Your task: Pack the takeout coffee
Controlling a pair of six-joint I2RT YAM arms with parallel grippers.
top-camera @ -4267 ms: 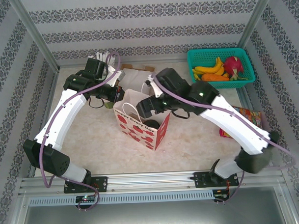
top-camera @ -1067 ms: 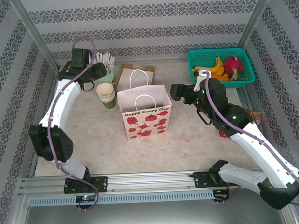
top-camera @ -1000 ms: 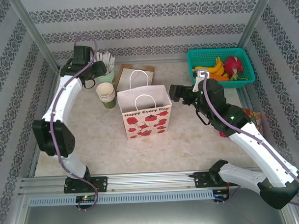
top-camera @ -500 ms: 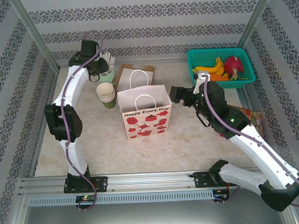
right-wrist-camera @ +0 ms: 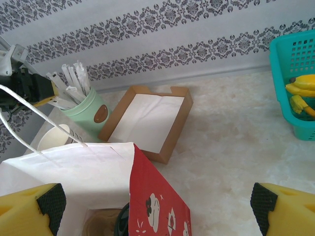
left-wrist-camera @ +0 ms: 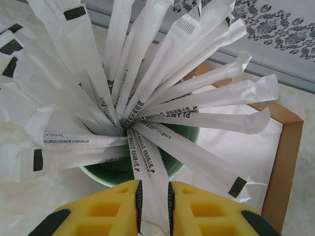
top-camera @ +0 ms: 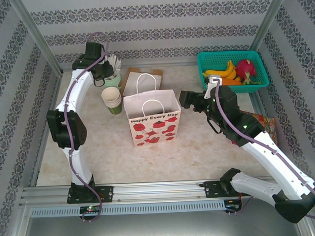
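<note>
The white paper bag with red prints stands open mid-table. Inside it, in the right wrist view, the black lid edge of a takeout coffee shows beside something brownish. My right gripper hovers wide open at the bag's right rim, with the bag below my right gripper and nothing held. My left gripper is at the mint-green cup at the back left. In the left wrist view my left gripper is closing on a white wrapped stick that fans out of that cup.
A stack of cream-white cups stands just in front of the mint cup. A brown tray of napkins lies behind the bag. A teal basket of fruit sits back right, and a snack packet lies under my right arm.
My left arm has swung back and in over the mint cup, and its jaws are closing onto a wrapped stick. My right arm has moved out to the bag's right rim.
</note>
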